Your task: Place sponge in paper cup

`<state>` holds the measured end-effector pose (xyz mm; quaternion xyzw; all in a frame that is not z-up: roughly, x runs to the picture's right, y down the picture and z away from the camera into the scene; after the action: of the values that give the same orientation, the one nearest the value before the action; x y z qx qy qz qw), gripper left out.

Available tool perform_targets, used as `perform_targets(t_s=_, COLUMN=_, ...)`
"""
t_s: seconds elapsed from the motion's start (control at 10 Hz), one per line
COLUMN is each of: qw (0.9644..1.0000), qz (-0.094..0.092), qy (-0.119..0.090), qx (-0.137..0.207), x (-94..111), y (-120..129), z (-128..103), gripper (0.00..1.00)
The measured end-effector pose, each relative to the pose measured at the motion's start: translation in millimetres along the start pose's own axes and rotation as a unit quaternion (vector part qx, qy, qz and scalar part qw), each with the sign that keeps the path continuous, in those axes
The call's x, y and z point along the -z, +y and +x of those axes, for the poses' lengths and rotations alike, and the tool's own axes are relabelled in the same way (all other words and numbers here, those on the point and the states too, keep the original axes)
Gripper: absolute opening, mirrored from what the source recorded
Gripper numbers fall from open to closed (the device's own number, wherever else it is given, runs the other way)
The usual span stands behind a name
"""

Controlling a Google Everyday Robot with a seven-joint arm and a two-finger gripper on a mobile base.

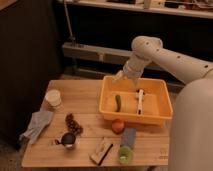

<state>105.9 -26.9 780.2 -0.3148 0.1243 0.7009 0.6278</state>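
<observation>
Blue-grey and soft-looking, the small rectangular sponge is found near the front edge of the light wooden table, just in front of the yellow plastic bin and right up against the low lime-green round cup. Whether it's leaning on that cup or only touching it can't be told. The small white paper cup is parked upright well apart from it, over by the table's back-left corner. Nothing has been picked up yet: the robot's pale two-finger gripper is hung above the back-left rim of the bin, fingers spread wide with nothing between them, so the job is judged to be at the reach-for-the-sponge stage. To get that done well, the gripper should be carried over the bin and lowered onto the sponge's far end, jaws lined up across its narrow width, so the green cup isn't knocked and the round orange-red fruit just beside it isn't nudged. A soft block gets squashed easily, so a gentle pinch is probably needed. The tan block with a black edge and the crumpled grey-blue rag shouldn't be mistaken for it. The paper cup could easily be tipped, so a drop from straight above, end first, is advised.
</observation>
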Motion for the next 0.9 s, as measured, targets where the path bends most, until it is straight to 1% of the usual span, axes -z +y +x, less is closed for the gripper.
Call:
perform_targets(t_s=0.5, qw=1.0, qz=-0.001, qy=-0.001, qx=0.0, x=1, y=0, z=1, gripper=0.75)
perform_targets(t_s=0.6, qw=1.0, qz=-0.006, qy=-0.005, qx=-0.005, x=2, y=-1, z=6, gripper=0.75)
perform_targets(t_s=0.7, qw=0.9998, qz=-0.01, qy=-0.01, qx=-0.013, x=3, y=-4, z=16, gripper=0.75)
perform_targets(t_s=0.8, qw=0.9995, qz=-0.014, qy=-0.015, qx=-0.022, x=2, y=-7, z=31, gripper=0.75)
perform_targets(t_s=0.9, qw=0.9991, qz=-0.02, qy=-0.019, qx=-0.032, x=-1, y=-7, z=56, gripper=0.75)
